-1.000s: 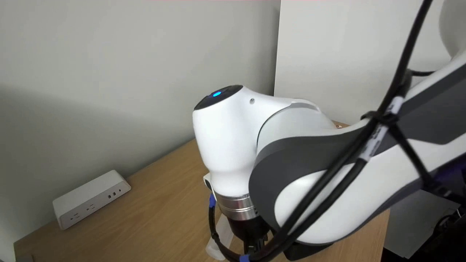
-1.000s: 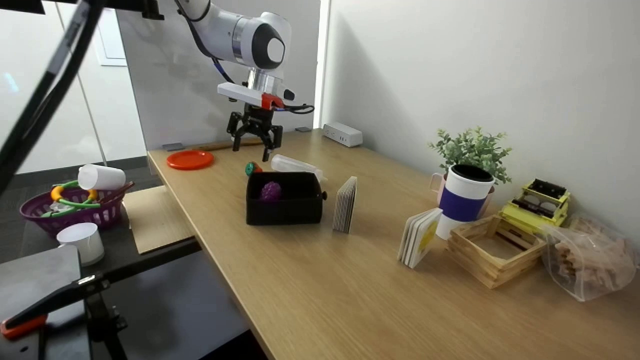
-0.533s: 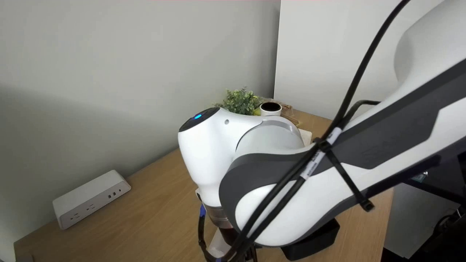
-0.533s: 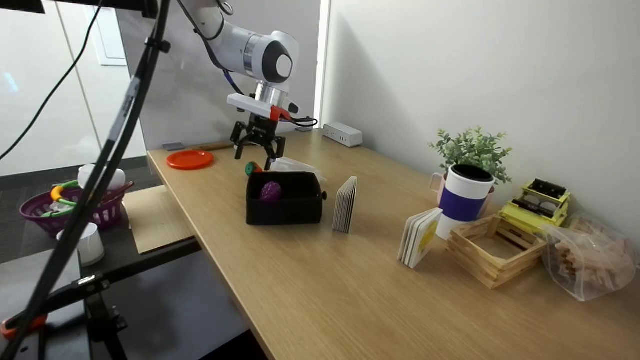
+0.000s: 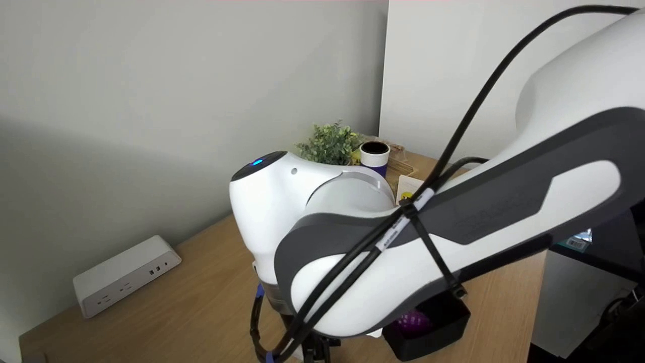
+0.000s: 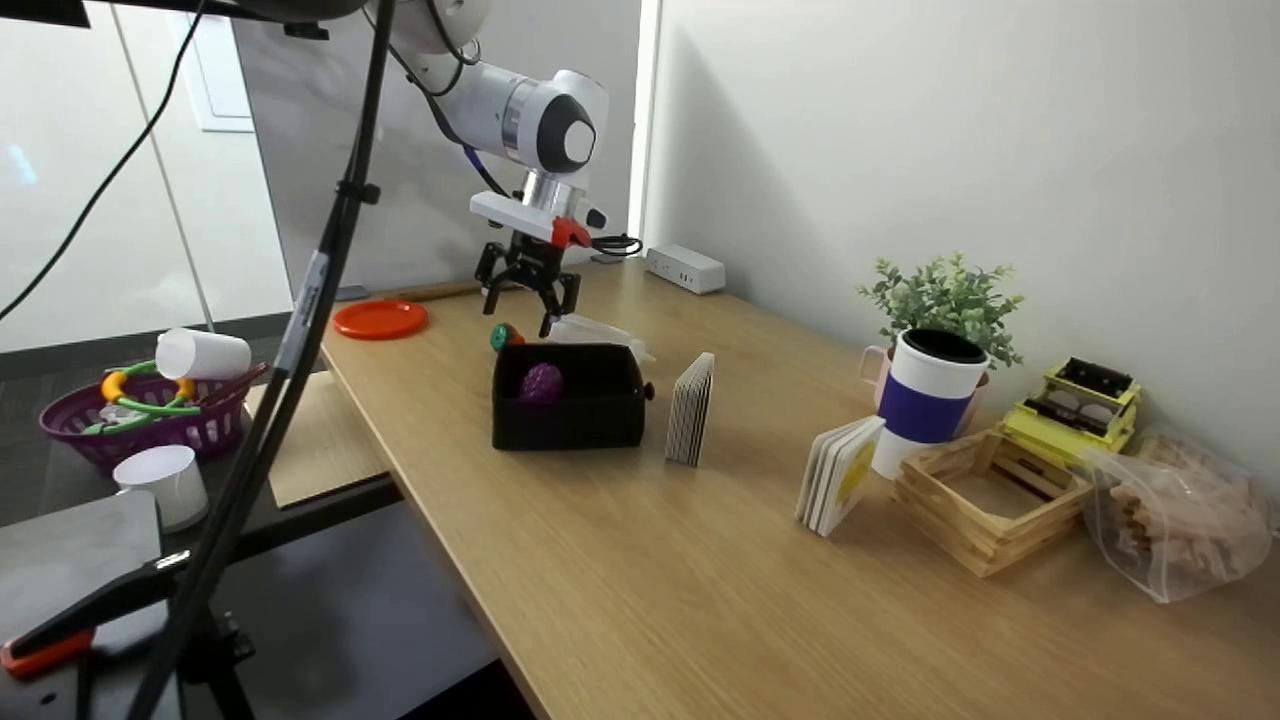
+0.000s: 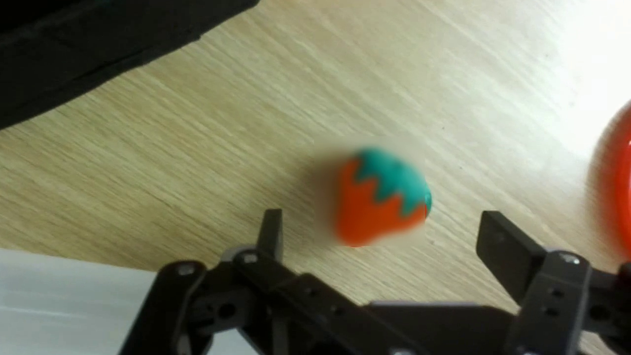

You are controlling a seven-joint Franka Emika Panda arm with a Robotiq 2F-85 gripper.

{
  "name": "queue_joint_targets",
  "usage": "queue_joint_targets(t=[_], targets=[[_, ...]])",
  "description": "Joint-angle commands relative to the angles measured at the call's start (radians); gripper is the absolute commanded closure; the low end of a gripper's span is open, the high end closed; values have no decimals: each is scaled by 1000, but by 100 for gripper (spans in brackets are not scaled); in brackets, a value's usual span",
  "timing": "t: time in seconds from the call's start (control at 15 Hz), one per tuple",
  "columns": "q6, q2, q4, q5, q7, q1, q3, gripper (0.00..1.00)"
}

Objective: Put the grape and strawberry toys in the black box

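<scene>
The purple grape toy lies inside the black box and also shows in an exterior view. The red-orange strawberry toy with its green cap lies on the table behind the box, partly hidden by it in an exterior view. My gripper is open and empty above the table near the strawberry. In the wrist view the strawberry appears between and just beyond the open fingertips, touching neither. The box's dark side fills the upper left there.
A translucent white cup lies on its side close to the strawberry, and a red plate is on its other side. A standing board book is beside the box. A white power strip sits along the wall.
My open gripper has come lower and shifted slightly right in an exterior view. The arm has moved aside, so the box and grape now show in an exterior view. The toys have not moved.
</scene>
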Motion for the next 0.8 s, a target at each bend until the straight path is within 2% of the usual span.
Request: queue_joint_targets(t=[0.0,0.4,0.53,0.73], targets=[[-66,74,117,28,-22,9,3,0],[-130,138,219,45,-20,20,0,0],[-148,155,249,47,-20,24,-2,28],[-160,165,264,36,-17,18,9,48]])
